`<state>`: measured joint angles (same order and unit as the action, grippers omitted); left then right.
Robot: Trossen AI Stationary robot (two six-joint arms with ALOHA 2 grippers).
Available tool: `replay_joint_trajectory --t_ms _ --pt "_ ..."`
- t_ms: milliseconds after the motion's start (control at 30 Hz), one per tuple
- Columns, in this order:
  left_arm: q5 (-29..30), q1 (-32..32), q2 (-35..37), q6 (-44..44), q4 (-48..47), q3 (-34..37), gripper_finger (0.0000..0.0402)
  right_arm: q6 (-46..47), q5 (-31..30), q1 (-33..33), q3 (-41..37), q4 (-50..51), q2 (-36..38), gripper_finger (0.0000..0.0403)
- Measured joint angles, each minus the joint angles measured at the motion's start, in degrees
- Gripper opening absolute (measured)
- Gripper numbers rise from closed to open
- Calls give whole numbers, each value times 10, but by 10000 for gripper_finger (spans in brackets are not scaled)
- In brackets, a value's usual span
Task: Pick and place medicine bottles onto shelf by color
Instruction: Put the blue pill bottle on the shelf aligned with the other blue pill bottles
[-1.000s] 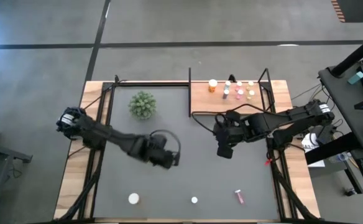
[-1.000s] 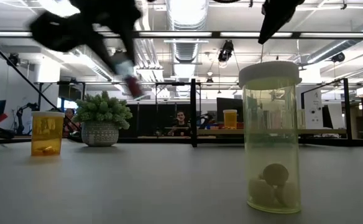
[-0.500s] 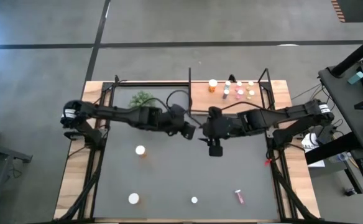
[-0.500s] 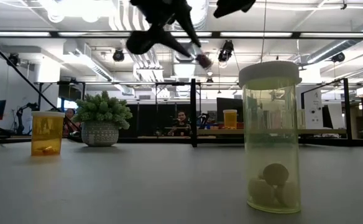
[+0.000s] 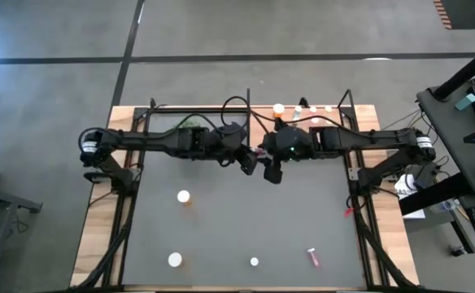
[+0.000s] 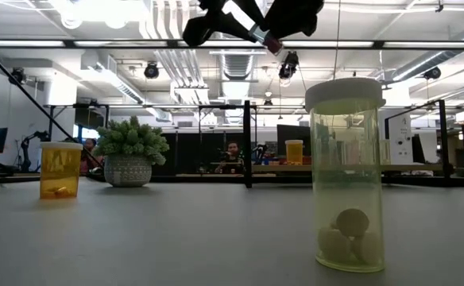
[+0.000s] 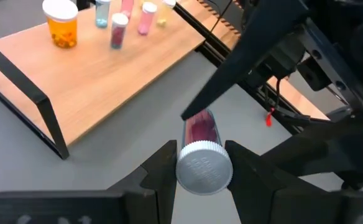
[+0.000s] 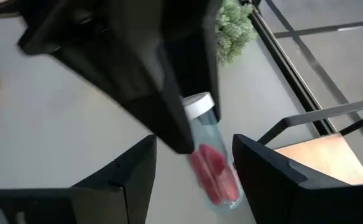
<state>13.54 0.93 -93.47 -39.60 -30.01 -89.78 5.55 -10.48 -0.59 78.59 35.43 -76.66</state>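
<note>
A red vial (image 7: 200, 129) with a white cap hangs high over the table's middle, just before the shelf (image 5: 304, 124), with my left gripper (image 7: 200, 149) shut on it. My right gripper (image 8: 194, 143) faces it, open, its fingers on either side of the vial's red end (image 8: 214, 171). In the high view the two grippers meet at mid-table, left (image 5: 250, 163) and right (image 5: 272, 171). On the shelf (image 7: 107, 81) stand an orange bottle (image 7: 63, 22) and blue, red and pink vials. My left gripper pinches the vial's white-capped end (image 7: 185, 168) between its two fingers. The vial lies along the fingers, its red end pointing away from them toward my right gripper. It is lifted clear of the table and tilted downward. My right gripper: whether its fingers touch the vial I cannot tell.
On the table stand an orange bottle (image 5: 184, 196), another white-capped bottle (image 5: 175, 260) and a yellow-green one (image 6: 347, 175); a pink vial (image 5: 312, 257) lies near the front. A green plant ball (image 6: 131, 151) sits at the far left. Black rods (image 7: 41, 102) edge the shelf.
My left gripper has risen from the table's left middle and gone toward the far right with the red vial, rolling its wrist. My right gripper has swung toward the table's left to meet it, so the vial's red end now lies between its fingers.
</note>
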Motion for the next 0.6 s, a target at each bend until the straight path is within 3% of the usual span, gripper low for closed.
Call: replay_joint_trajectory --t_ms 600 --pt "-35 -7 9 0 24 -2 108 24 1 -6 0 8 -2 200"
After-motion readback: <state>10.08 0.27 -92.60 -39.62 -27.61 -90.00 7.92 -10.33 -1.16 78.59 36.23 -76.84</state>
